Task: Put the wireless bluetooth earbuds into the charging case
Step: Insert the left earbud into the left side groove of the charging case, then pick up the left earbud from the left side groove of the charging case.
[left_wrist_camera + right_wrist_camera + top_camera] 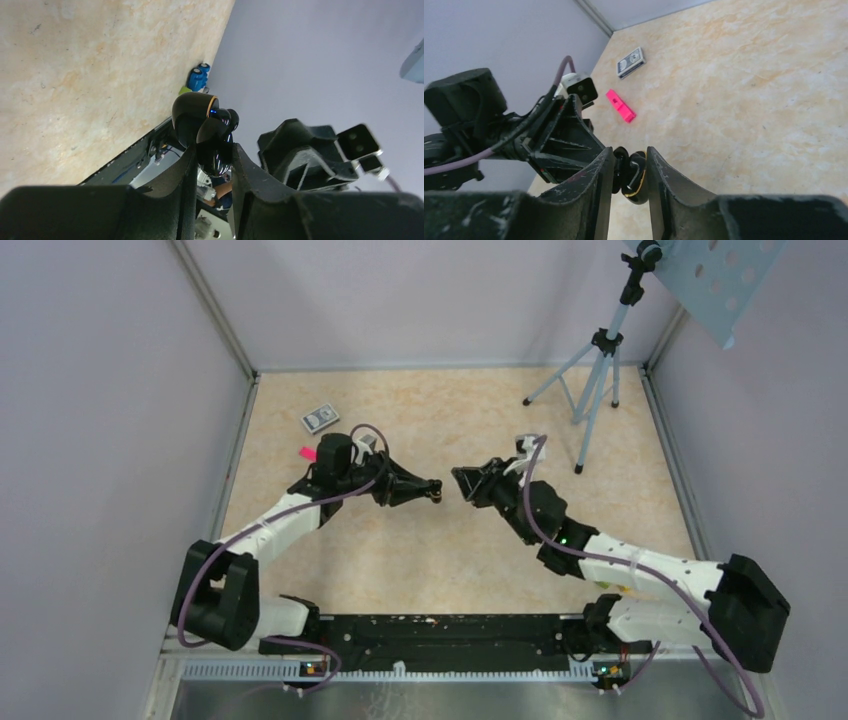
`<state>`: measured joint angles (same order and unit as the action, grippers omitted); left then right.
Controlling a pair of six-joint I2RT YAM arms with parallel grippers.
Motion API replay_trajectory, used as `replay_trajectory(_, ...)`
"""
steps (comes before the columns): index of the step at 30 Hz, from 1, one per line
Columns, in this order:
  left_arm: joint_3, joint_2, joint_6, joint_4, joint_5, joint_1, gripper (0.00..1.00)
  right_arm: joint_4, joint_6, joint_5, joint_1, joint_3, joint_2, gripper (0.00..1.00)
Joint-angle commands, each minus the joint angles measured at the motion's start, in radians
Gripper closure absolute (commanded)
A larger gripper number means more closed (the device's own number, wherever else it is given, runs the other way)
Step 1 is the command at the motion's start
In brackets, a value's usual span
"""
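The left gripper is clamped on the black case and holds it off the table at the centre of the top view. The case juts right toward the right gripper, just beside it but apart, jaws parted, seemingly empty. I cannot pick out the earbuds.

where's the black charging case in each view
top external: charging case at mid-table, held at the tip of the left tool, just short of the right tool.
left wrist: centre of the picture, gripped by that tool.
right wrist: bottom centre, seen through the gap of the right tool.
shared landmark: pink block, in the top and right wrist views; not in the left wrist view.
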<state>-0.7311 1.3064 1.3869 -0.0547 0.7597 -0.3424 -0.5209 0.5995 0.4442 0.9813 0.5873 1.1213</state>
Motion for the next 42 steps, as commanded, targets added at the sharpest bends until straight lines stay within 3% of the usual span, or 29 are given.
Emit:
replay_trajectory(1,-0.022,0.022,-0.104,-0.013,0.079,-0.002,1.00,0.144,0.175,-0.348,-0.132,0.009,-0.077,0.69)
replay_trajectory(4,-0.030,0.021,-0.146,-0.004,0.095,-0.003,1.00,0.207,0.192,-0.504,-0.185,0.031,-0.084,0.67)
replay_trajectory(7,-0.054,0.036,-0.193,0.016,0.126,-0.002,1.00,0.250,0.192,-0.622,-0.223,0.059,-0.069,0.57)
replay_trajectory(10,-0.081,0.047,-0.250,0.049,0.144,-0.003,1.00,0.265,0.200,-0.729,-0.262,0.064,-0.039,0.54)
replay_trajectory(21,-0.123,0.088,-0.329,0.106,0.168,-0.001,1.00,0.200,0.207,-0.820,-0.294,0.010,-0.045,0.50)
replay_trajectory(42,-0.133,0.072,-0.328,0.108,0.176,-0.002,1.00,-0.036,0.245,-0.829,-0.303,-0.015,0.156,0.49)
